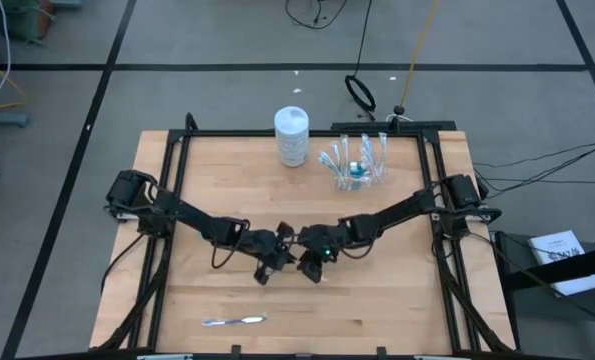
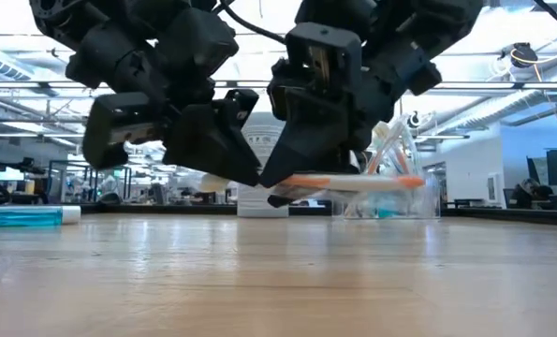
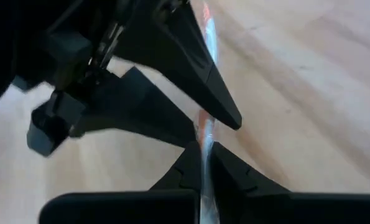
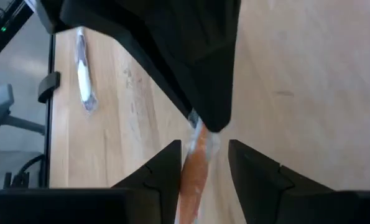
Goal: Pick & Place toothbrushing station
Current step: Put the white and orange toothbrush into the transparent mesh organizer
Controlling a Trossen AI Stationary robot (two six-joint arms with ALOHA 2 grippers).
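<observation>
An orange-and-white toothbrush (image 2: 362, 183) hangs nearly level just above the table's middle, where both grippers meet. My left gripper (image 3: 203, 152) is shut on it. My right gripper (image 4: 203, 146) faces the left one with its fingers apart, and the orange handle (image 4: 194, 171) runs lengthwise between them. In the high view the left gripper (image 1: 282, 258) and the right gripper (image 1: 309, 262) are almost tip to tip. A clear cup (image 1: 357, 165) with several toothbrushes stands at the far right. My left gripper pinches the toothbrush (image 3: 204, 134) between its two shut fingers, near one end. From there the brush runs on past the right gripper's fingers. It is clear of the table and almost level. My right gripper: the handle lies close beside one finger (image 4: 172, 165); whether they touch, I cannot tell.
A white lidded canister (image 1: 291, 135) stands at the far edge, left of the cup. A pale toothbrush (image 1: 234, 321) lies near the front edge. A blue toothpaste tube (image 2: 30, 215) lies on the wood at the left. Black frame rails (image 1: 167, 200) border the table.
</observation>
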